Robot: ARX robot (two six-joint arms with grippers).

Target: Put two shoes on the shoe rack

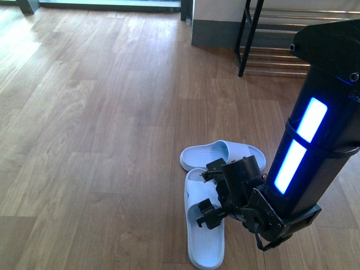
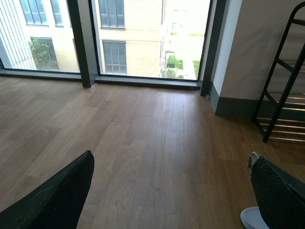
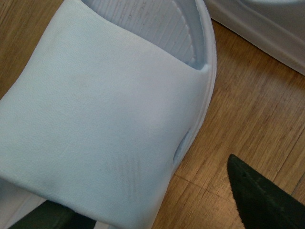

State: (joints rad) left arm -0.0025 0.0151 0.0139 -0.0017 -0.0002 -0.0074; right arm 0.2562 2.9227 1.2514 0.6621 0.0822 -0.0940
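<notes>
The two shoes are pale blue slide sandals lying on the wood floor. One slide (image 1: 222,153) lies crosswise and the other (image 1: 205,244) points toward me. My right gripper (image 1: 211,194) hangs open just above the nearer slide's strap (image 3: 105,109), with one finger (image 3: 262,195) over bare floor beside it and the strap between the jaws. An edge of the second slide (image 3: 267,24) shows beyond. The shoe rack (image 1: 251,34) with black frame and chrome bars stands at the far right. My left gripper (image 2: 167,191) is open over bare floor, with a slide's tip (image 2: 252,219) by one finger.
A grey skirting and wall (image 1: 214,34) run beside the rack (image 2: 281,100). Tall windows (image 2: 143,38) with dark frames close the far side. Wood floor (image 1: 101,124) spreads to the left of the slides.
</notes>
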